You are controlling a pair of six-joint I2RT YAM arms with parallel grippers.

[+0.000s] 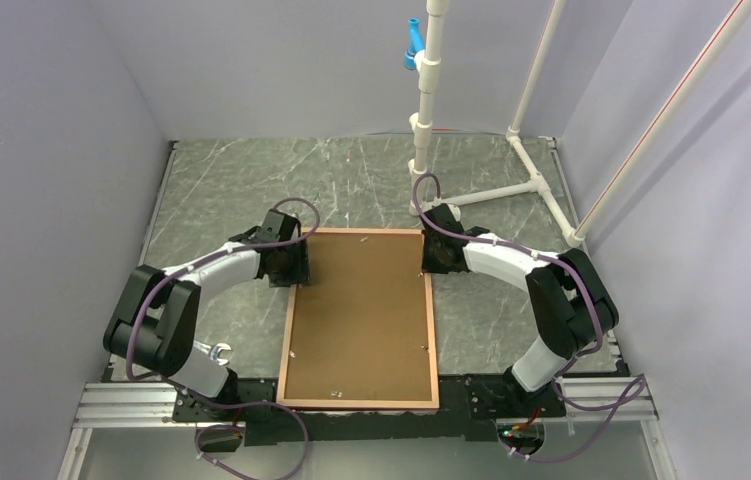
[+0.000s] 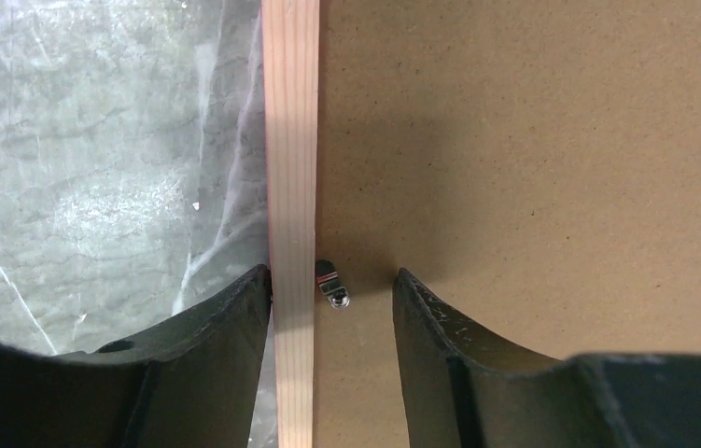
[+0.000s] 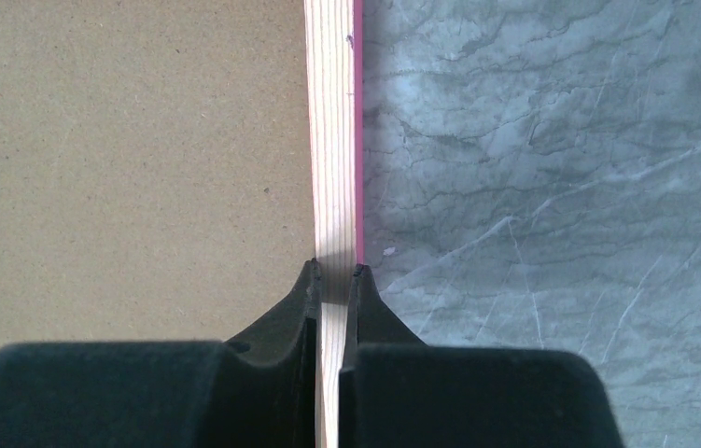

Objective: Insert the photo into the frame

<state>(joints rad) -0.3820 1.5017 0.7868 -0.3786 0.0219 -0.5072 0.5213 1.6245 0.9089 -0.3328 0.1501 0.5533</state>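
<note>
frame (image 3: 332, 140) lies face down with the board (image 3: 122, 140) seated in it; photo not in view. right gripper (image 3: 334, 273) is clamped on one rail. left gripper (image 2: 331, 273) stands open astride the opposite rail, a metal tab (image 2: 332, 291) between its jaws. frame is judged light, stiff and thin: grip the rails only.

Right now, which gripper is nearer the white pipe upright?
Right. The right gripper clamps the frame's right rail just in front of the white pipe upright; the left gripper straddles the opposite rail, across the frame.
</note>
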